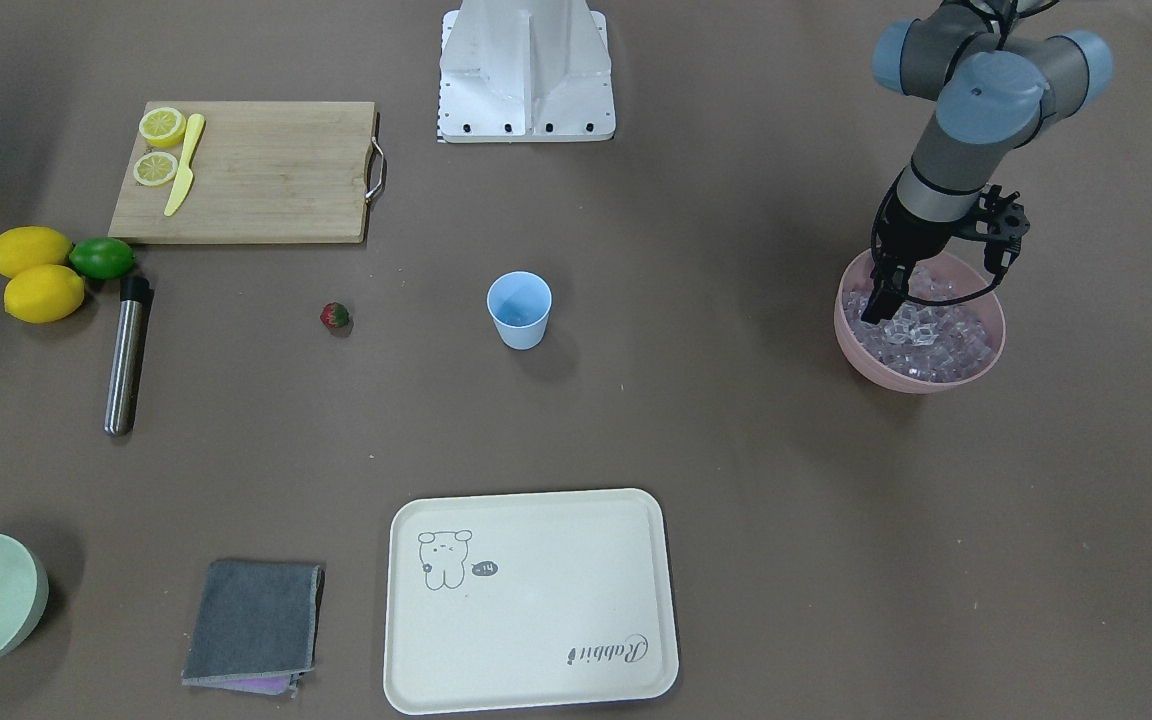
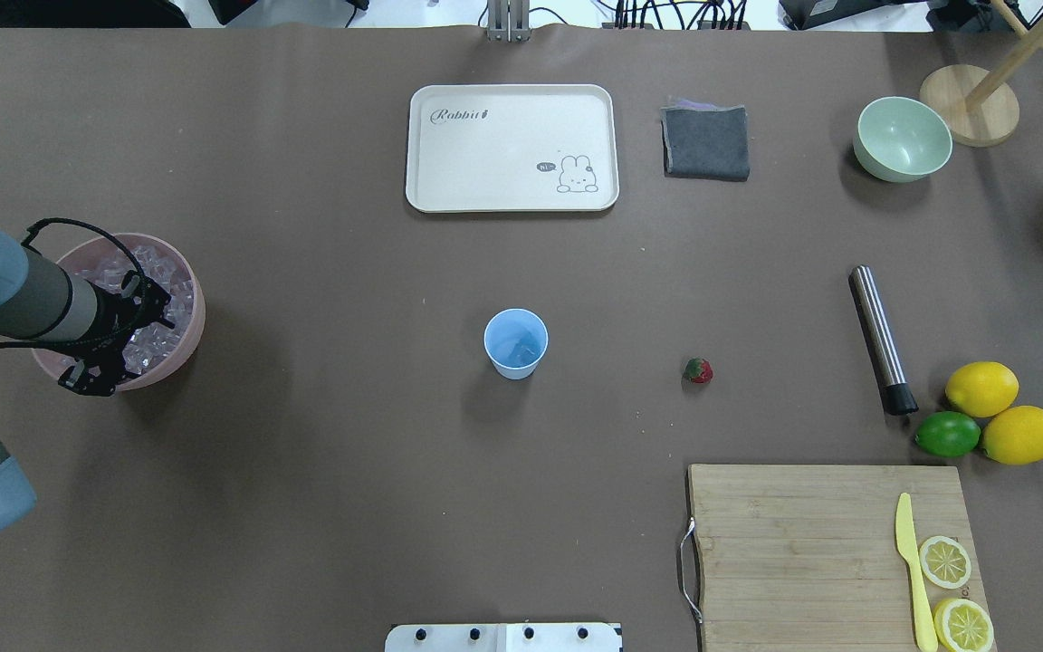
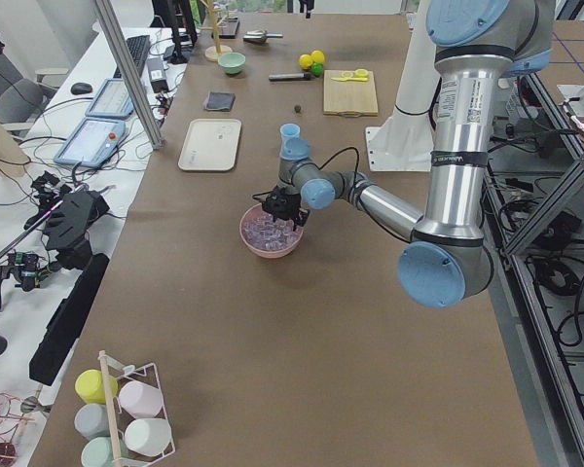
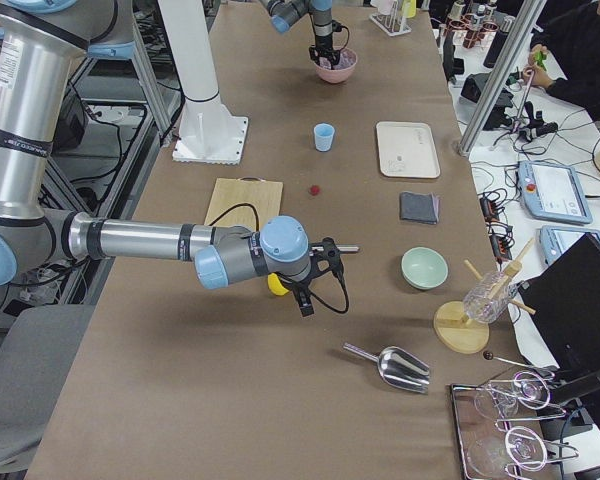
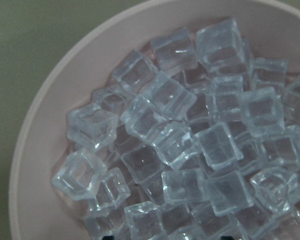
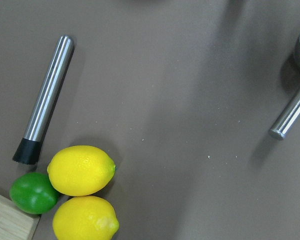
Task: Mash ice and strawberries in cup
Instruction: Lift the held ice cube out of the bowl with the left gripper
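Clear, glassy ice cubes (image 5: pixel 165 145) fill my left wrist camera, heaped in the round pink plastic bowl (image 5: pixel 35 150). My left pincer (image 1: pixel 881 303) hangs pointing down right over that heap, with its tips at the top cubes. Its jaws look wide apart with no cube between them, though only a tiny bit of each tip shows. The ice is straight below me, so I think the next move is just down and squeeze.

The bowl sits near the left end edge of the surface. The small light blue plastic cup (image 2: pixel 515 342) stands upright in the middle of the surface, well apart from the bowl. A cube would have to travel sideways toward the middle to reach it. The little red strawberry (image 2: pixel 698 370) lies past the cup, toward the right end edge.

My right pincer (image 4: pixel 315 278) floats near that right end, above the two yellow lemons (image 6: pixel 81 170), so it is nearer the strawberry. It is wide open.
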Controlling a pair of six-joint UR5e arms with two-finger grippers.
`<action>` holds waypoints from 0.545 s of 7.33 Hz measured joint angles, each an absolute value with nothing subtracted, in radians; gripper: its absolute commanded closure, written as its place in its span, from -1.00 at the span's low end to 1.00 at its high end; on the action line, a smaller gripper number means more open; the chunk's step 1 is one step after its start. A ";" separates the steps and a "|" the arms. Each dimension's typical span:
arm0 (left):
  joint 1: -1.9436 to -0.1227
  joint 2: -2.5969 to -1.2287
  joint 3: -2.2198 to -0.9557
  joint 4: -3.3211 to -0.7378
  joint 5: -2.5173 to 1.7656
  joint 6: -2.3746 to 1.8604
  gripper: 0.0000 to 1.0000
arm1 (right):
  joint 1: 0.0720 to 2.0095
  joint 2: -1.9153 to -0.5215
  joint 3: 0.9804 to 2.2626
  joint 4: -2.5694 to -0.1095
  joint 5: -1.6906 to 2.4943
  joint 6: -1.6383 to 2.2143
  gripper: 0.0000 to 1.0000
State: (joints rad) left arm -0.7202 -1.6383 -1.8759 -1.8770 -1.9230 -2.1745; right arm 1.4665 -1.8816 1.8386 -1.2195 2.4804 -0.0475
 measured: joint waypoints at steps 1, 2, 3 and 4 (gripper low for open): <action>-0.719 -1.641 -1.873 -1.877 -1.923 -2.172 0.99 | 1.466 -1.882 1.839 -1.220 2.480 -0.048 -1.00; -0.719 -1.641 -1.872 -1.877 -1.924 -2.170 1.00 | 1.466 -1.883 1.839 -1.220 2.480 -0.048 -1.00; -0.719 -1.640 -1.875 -1.876 -1.927 -2.167 1.00 | 1.466 -1.884 1.839 -1.219 2.480 -0.048 -1.00; -0.721 -1.641 -1.886 -1.864 -1.938 -2.163 1.00 | 1.466 -1.887 1.841 -1.220 2.480 -0.047 -1.00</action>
